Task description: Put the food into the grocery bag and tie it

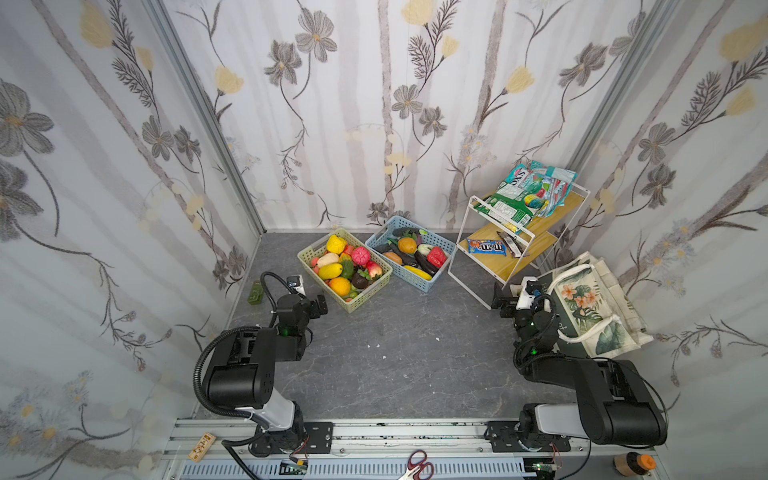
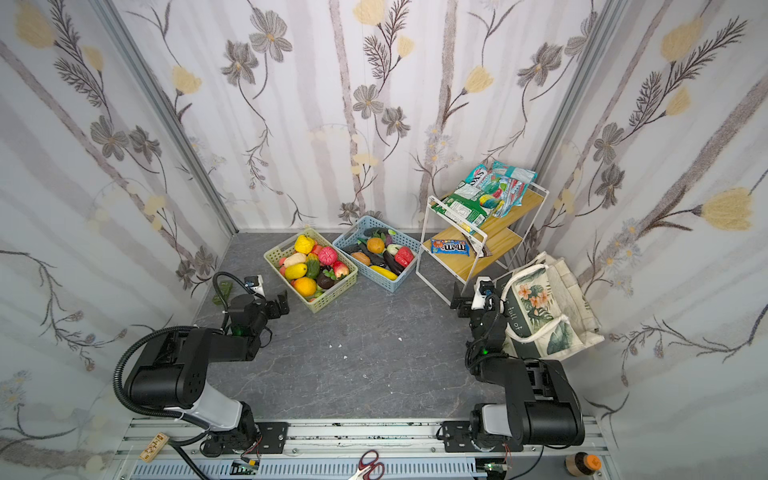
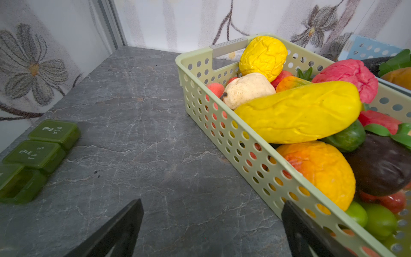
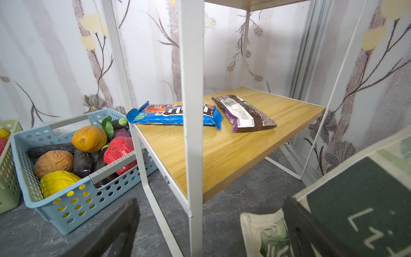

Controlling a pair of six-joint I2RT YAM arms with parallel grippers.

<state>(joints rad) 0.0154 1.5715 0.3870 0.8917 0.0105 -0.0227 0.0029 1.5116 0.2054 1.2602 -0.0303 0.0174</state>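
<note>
The food, toy fruits and vegetables, fills a green basket (image 1: 372, 293) and a blue basket (image 1: 399, 274) at the back. A yellow mango (image 3: 298, 113) lies on top in the green one. A dark wrapped snack bar (image 4: 244, 113) rests on the lower shelf board. The grocery bag (image 1: 590, 307), leaf-printed canvas with white rope handles, lies slumped at the right wall. My left gripper (image 1: 320, 305) hangs open and empty just beside the green basket's near wall (image 3: 222, 133). My right gripper (image 1: 498, 297) is open and empty, facing a shelf post, with the bag (image 4: 360, 200) at one finger.
A white wire shelf (image 1: 536, 226) with wooden boards stands back right, with snack packs (image 1: 528, 193) on top and a blue candy pack (image 1: 486, 246) below. A green pill box (image 1: 255, 293) lies by the left wall. Scissors (image 1: 419, 463) lie on the front rail.
</note>
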